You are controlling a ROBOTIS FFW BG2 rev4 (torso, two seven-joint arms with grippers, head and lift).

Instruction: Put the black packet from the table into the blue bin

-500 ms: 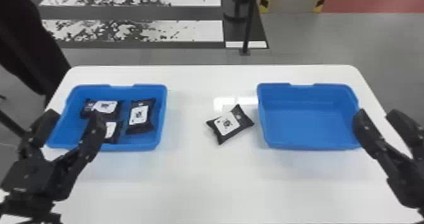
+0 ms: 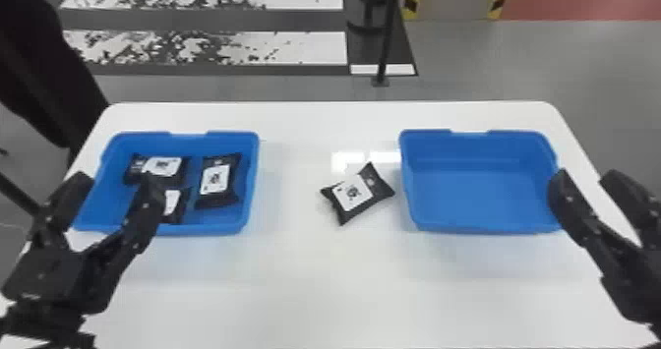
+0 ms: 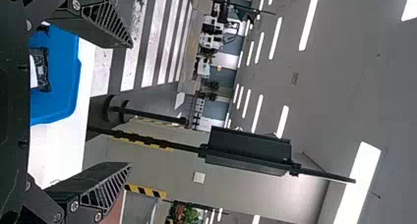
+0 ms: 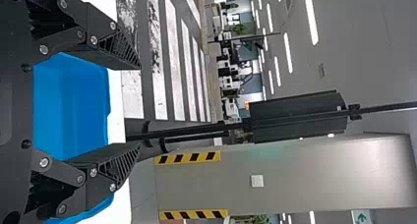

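Observation:
In the head view my left gripper (image 2: 118, 183) stands open over the near left part of the left blue bin; its fingers are also spread in the left wrist view, gripper (image 3: 130, 106). My right gripper (image 2: 583, 176) is open beside the right edge of the right blue bin, and the right wrist view has this gripper (image 4: 138, 106) with nothing between its fingers. A black packet (image 2: 376, 188) with a white label lies tilted on the white table (image 2: 319, 284), just left of the right blue bin (image 2: 484, 227), which holds nothing.
The left blue bin (image 2: 250, 186) contains several black packets, one of them (image 2: 216, 181) near its right side. A black post (image 2: 388, 33) rises from the floor behind the table. A dark shape (image 2: 44, 63) stands at the table's back left corner.

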